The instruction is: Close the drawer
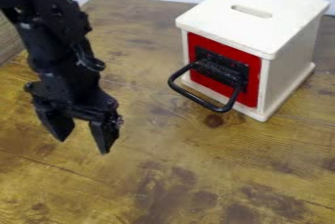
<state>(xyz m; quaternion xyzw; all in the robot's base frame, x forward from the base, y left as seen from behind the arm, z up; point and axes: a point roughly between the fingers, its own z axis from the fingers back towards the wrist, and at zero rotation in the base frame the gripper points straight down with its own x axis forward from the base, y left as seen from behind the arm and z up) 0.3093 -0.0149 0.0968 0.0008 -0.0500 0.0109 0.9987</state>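
Observation:
The drawer [220, 71] has a red front panel with a dark grille-like centre and a black loop handle [201, 92] that sticks out toward the front left. It sits in a pale wooden cube [256, 22] with a slot in its top, at the back right of the table. The drawer front looks close to flush with the cube; I cannot tell how far out it stands. My black gripper [80, 132] is open and empty, fingers pointing down, hovering over the table to the left of the handle, well apart from it.
The worn wooden table [183, 179] stretches across the view. A pale wall runs behind the cube. Bare tabletop lies between the gripper and the cube, and in front of them.

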